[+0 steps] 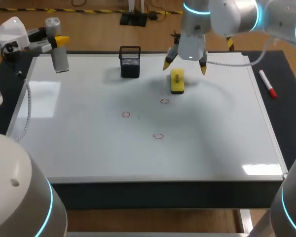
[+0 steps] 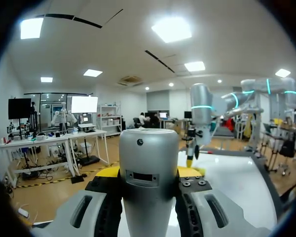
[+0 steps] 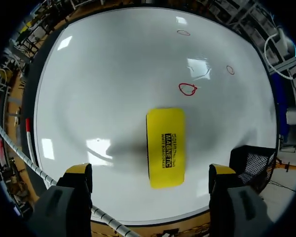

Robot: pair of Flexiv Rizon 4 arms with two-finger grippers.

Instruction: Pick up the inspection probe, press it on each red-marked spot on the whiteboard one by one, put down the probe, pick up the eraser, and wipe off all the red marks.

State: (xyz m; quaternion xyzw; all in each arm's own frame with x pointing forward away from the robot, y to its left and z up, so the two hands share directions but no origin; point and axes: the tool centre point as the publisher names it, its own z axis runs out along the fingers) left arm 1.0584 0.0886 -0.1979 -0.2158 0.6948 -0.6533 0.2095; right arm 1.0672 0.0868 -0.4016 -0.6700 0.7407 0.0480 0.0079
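- Your left hand [image 1: 58, 41] is at the upper left of the head frame, just off the whiteboard's [image 1: 89, 153] corner. It pinches the probe [image 1: 60, 60] from both sides; the left wrist view shows the grey cylinder clamped between the fingers.
- That spot looks chosen to leave the board free for the other arm. The probe is not yet put down.
- Your right hand [image 1: 185, 66] hangs over the eraser [image 1: 177, 81] at upper centre, fingers spread wide and touching nothing.
- In the right wrist view the eraser lies flat on the board between the two yellow tips, which stand either side of its narrow width. I judge this a line-up for a straight drop and a squeeze across that width.
- Three red marks [image 1: 126, 114] sit unwiped mid-board. The nearest is just below the eraser in the head frame, so the first wipe should be short.
- The basket [image 1: 130, 61] stands left of the eraser near the board's top edge. It is probably the probe's holder.
- The marker [image 1: 267, 84] lies on the dark table [image 1: 288, 118] right of the board, well apart from the work.
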